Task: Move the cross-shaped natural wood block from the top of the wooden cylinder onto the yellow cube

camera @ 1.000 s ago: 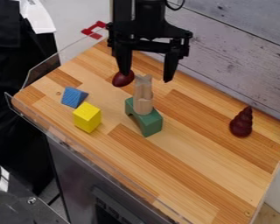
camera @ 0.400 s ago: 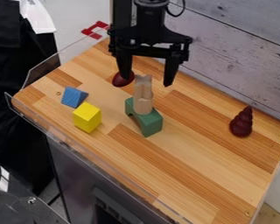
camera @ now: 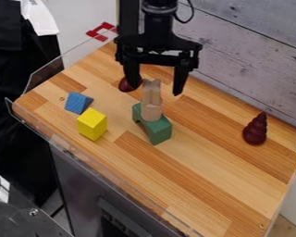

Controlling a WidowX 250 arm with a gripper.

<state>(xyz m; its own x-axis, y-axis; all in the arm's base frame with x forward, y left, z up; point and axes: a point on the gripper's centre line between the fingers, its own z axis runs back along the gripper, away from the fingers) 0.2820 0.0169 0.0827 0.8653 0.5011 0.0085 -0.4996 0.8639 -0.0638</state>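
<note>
Judging by the pose, at the lining-up step around the pale wooden column (camera: 151,98), with nothing grasped. Black gripper (camera: 155,91) empty and spread wide, 2 fingers pointing down, seen to either side of the column's notched top. Impossible to tell from this angle about contact, or about exact depth relative to the wood. Column upright on the green arch block (camera: 159,131), near the middle of the wooden tabletop (camera: 203,162). Just beside 1 finger and partly hidden behind it, a dark red rounded piece (camera: 126,84). Off to one side, a blue block (camera: 78,102) near a yellow block (camera: 92,124); well apart on the opposite side, a dark red tiered cone (camera: 255,129).

Likely called for next: centring over the column, then a straight, slow descent with both fingers clear of the wood, and only then an even, gentle squeeze. Worth guarding against: a sideways nudge, quite enough to topple so slim a column off its narrow green base
</note>
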